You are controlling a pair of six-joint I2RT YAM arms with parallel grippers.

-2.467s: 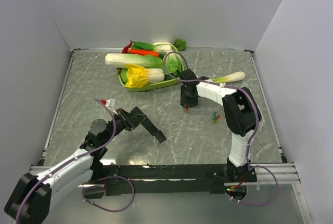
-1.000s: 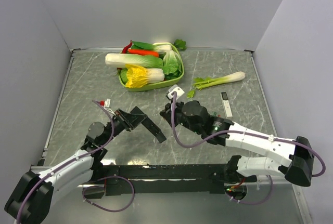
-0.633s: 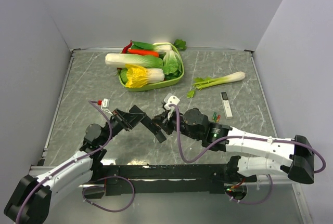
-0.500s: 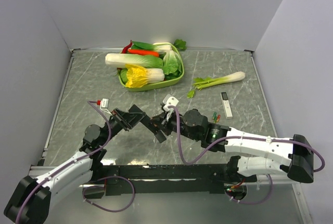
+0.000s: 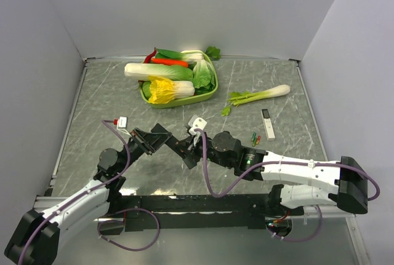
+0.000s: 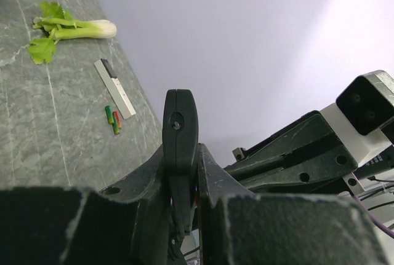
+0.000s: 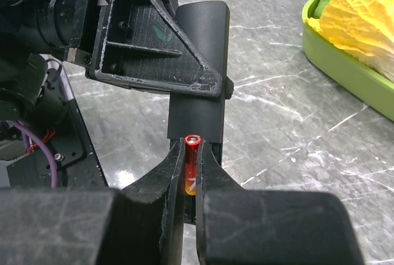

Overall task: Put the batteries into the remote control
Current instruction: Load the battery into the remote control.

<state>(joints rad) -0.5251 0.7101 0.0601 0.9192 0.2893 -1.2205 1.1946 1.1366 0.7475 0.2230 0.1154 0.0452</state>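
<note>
1. Gripping the remote control [image 5: 188,157] near one end, the left gripper [image 5: 165,141] has its jaws clamped on the black bar and holds it clear of the table [image 5: 111,99], slanting down to the right in the top view.
2. In the left wrist view the remote shows edge-on: a slim black slab with a rounded end and a small round mark near that end.
3. In the right wrist view it is a flat, plain black rectangle running away from the camera, partly covered by the left gripper's scuffed black fingers [image 7: 184,68].
4. The right gripper [image 5: 198,148] is closed on a red-orange battery [image 7: 191,166]: red upper part, orange lower part with white marks, silver cap.
5. That cap points towards the far end of the remote; whether the two touch cannot be told.
6. Farther right on the table lie three loose batteries [image 5: 255,137], two green and one red, close together.
7. Just beyond them lies a slim white device [image 5: 267,123] with a dark top end.
8. Behind it lies a celery stalk [image 5: 261,95].
9. Farthest back, a green tray [image 5: 184,101] holds cabbage and other vegetables.
</note>
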